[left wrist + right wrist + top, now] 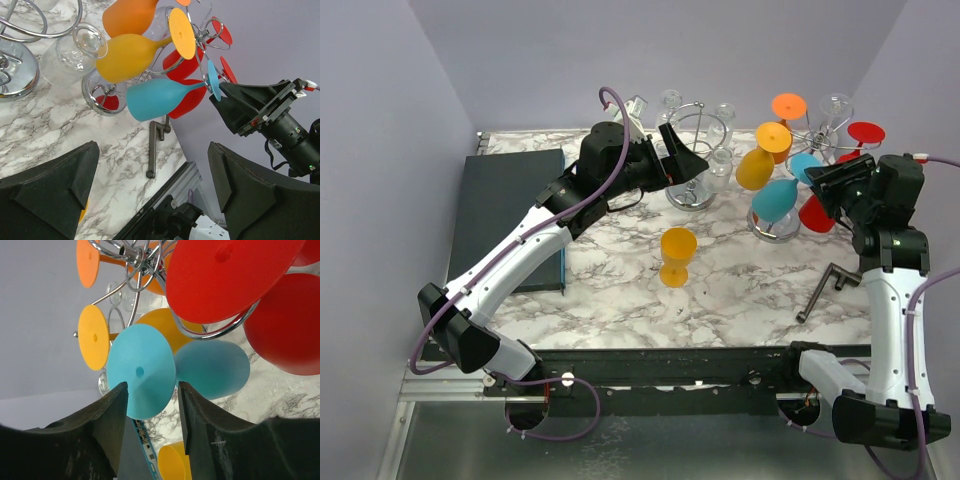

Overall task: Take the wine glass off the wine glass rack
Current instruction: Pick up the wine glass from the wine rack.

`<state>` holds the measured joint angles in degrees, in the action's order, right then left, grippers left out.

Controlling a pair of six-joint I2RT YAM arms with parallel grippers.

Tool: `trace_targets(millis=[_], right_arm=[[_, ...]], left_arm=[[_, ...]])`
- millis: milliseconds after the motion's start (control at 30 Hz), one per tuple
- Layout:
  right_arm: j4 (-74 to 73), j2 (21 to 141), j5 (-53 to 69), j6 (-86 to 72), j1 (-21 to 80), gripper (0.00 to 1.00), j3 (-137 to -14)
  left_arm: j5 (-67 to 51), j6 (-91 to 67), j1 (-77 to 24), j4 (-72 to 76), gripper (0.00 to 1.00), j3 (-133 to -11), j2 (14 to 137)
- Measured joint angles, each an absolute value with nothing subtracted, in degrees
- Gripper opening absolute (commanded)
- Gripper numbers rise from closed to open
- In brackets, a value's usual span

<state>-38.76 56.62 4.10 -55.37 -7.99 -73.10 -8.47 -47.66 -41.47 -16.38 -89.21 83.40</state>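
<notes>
Veined marble tabletop (pixel 620 300), left pincer (pixel 152 150) wide, right pincer (pixel 151 386) half-open at turquoise disc foot (pixel 141 360)

Right wrist view first: a red foot (pixel 225 275) runs off the top edge and a red bowl (pixel 292 330) off the right. The chrome wires of the rack (pixel 141 255) are clipped at the top too. The foot of the blue glass (pixel 141 371) slips behind only the left fingertip of the right gripper (pixel 152 385). Touching or just short, can't tell. Only a slice of the orange cup (pixel 171 462) shows, cut by the bottom edge.

Over to the left wrist view: on the left gripper (pixel 152 147), both fingers are chopped off by the bottom edge, and 1 hides nearly all of that cup.

From above, the clear glasses (pixel 670 100) at the back show against the wall, clear enough to tell apart.
</notes>
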Motion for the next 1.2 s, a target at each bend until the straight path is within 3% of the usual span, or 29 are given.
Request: trace_targets(millis=[133,600,1200], right_arm=[[-38.6,56.7,4.1,-55.9,-8.0,0.31,-72.2],[-35.5,56.7,2.7,-58.6,-8.0,0.01,-72.2],[-32.3,54.1,8.8,-65.0,-8.0,0.01,-68.9]], left_arm=[[-8.5,-47.5,-41.5,-16.4,0.99,-89.2,83.4],[-8.3,-47.5,-41.5,-16.4,0.99,-89.2,83.4],[-8.1,-47.5,-41.5,-16.4,0.99,-89.2,83.4]])
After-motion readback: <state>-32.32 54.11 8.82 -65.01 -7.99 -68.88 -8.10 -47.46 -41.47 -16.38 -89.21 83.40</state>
